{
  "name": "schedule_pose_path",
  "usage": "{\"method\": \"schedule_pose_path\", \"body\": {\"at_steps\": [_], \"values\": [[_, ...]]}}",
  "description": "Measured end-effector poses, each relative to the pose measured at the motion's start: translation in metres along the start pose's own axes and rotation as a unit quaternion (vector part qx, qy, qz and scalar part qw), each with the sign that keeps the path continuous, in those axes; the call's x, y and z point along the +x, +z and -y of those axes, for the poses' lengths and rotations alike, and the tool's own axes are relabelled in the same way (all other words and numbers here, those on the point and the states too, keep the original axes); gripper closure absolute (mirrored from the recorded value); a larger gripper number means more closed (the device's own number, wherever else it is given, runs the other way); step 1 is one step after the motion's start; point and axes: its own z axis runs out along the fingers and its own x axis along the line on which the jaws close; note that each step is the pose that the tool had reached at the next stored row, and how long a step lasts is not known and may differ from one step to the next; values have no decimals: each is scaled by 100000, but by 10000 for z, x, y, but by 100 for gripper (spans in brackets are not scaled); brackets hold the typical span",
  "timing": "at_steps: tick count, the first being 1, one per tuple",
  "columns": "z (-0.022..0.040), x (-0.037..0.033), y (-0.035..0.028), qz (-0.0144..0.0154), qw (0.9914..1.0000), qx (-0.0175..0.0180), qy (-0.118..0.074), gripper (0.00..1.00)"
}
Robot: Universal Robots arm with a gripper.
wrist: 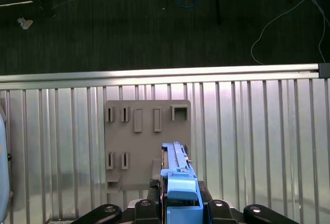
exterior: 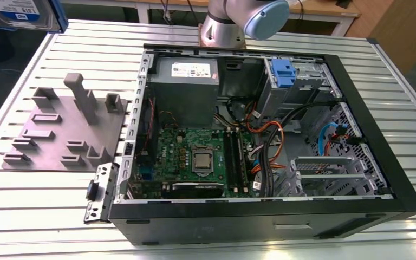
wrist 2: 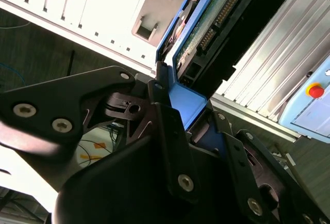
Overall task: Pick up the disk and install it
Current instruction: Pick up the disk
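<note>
Your jaws are clamped on the blue rail of the disk (wrist: 178,175), which hangs edge-on above the grey fixture plate (wrist: 147,141), well apart from the case. The open computer case (exterior: 266,223) on the desk (exterior: 41,211) holds a motherboard (exterior: 193,157), a power supply (exterior: 186,89) with a white sticker (exterior: 192,69), a blue drive caddy (exterior: 283,73) and loose cables (exterior: 270,132). The disk carries a white-and-blue label; its print can't be made out.

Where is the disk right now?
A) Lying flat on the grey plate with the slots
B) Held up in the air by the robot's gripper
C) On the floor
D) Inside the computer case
B. In the first wrist view the gripper is clamped on the disk by its blue rail, holding it above the grey slotted plate and not in the computer case.
</note>
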Motion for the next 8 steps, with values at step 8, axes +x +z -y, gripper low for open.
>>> {"method": "schedule_pose_path", "body": {"at_steps": [8], "values": [[16,-1,0,1,100000,4,-1,64]]}}
